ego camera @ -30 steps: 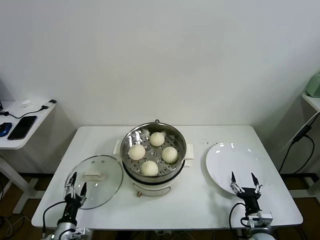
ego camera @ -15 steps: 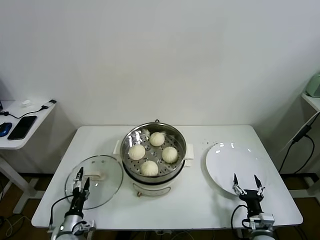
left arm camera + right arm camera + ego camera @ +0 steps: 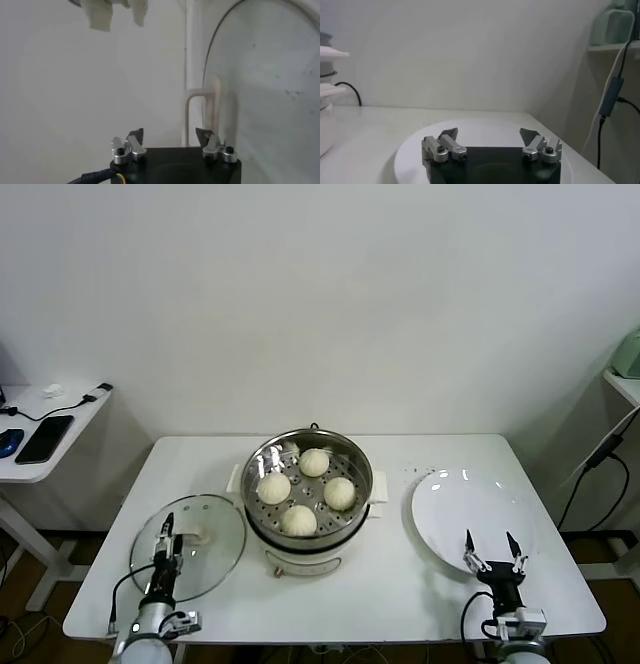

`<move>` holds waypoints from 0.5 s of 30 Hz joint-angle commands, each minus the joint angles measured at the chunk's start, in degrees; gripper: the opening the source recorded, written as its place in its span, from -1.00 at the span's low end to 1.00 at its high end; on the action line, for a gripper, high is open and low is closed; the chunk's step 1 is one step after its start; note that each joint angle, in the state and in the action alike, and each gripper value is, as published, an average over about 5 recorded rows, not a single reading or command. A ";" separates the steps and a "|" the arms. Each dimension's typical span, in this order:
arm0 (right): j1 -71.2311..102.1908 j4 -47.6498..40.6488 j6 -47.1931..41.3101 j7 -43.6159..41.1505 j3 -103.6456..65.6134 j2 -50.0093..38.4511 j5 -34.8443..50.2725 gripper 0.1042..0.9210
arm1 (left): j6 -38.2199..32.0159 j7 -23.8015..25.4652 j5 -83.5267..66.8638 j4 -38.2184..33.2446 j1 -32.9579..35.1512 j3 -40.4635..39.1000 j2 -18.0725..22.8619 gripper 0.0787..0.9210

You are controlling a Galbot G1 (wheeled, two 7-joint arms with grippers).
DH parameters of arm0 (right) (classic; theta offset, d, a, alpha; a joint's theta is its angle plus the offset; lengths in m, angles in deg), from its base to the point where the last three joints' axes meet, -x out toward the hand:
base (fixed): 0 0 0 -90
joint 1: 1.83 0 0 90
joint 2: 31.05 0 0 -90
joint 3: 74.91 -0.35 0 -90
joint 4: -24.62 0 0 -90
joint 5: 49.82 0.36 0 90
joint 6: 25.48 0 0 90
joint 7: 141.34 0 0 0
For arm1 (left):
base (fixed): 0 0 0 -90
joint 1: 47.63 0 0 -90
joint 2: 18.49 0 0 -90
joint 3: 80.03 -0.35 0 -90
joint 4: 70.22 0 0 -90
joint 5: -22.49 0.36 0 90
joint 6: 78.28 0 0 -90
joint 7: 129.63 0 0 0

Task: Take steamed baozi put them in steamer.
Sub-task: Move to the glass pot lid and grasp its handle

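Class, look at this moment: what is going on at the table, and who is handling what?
All four cream-white round buns already sit in the shiny stainless-steel steamer pot at the middle of the white table. The flat white plate on the robot's right is bare. The left hand hangs over the round glass lid lying beside the pot, holding nothing. The right hand waits open at the plate's near edge, also holding nothing.

Cream-white baozi (image 3: 299,518) in shiny perforated steel steamer (image 3: 308,526), white plate (image 3: 478,485)
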 commanded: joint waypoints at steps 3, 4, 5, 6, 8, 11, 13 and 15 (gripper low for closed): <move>0.05 -0.03 -0.11 0.00 0.05 0.09 -0.13 0.76 | 0.65 0.17 0.75 1.85 -1.23 -0.23 0.05 0.18; 0.05 -0.02 -0.14 0.00 0.07 0.10 -0.13 0.76 | 0.24 0.00 0.83 2.11 -1.23 -0.19 0.00 0.12; 0.05 -0.01 -0.18 0.00 0.09 0.12 -0.15 0.76 | -0.25 -0.19 0.89 2.42 -1.27 -0.15 -0.05 0.06; 0.04 0.00 -0.22 0.01 0.11 0.14 -0.19 0.76 | -0.75 -0.39 0.94 2.73 -1.32 -0.11 -0.10 -0.02; 0.05 0.06 -0.29 0.03 0.14 0.21 -0.35 0.76 | -1.66 -0.61 0.96 3.23 -1.41 -0.05 -0.19 -0.15; 0.11 0.16 -0.34 0.05 0.16 0.32 -0.62 0.76 | -2.65 -0.97 0.97 3.96 -1.64 -0.02 -0.16 -0.35; 0.15 0.27 -0.34 0.05 0.16 0.38 -0.71 0.76 | -2.96 -1.22 0.97 4.42 -1.79 0.02 -0.04 -0.50; 0.18 0.43 -0.36 0.07 0.15 0.43 -0.78 0.76 | -3.00 -1.36 0.95 4.56 -1.80 0.08 0.04 -0.64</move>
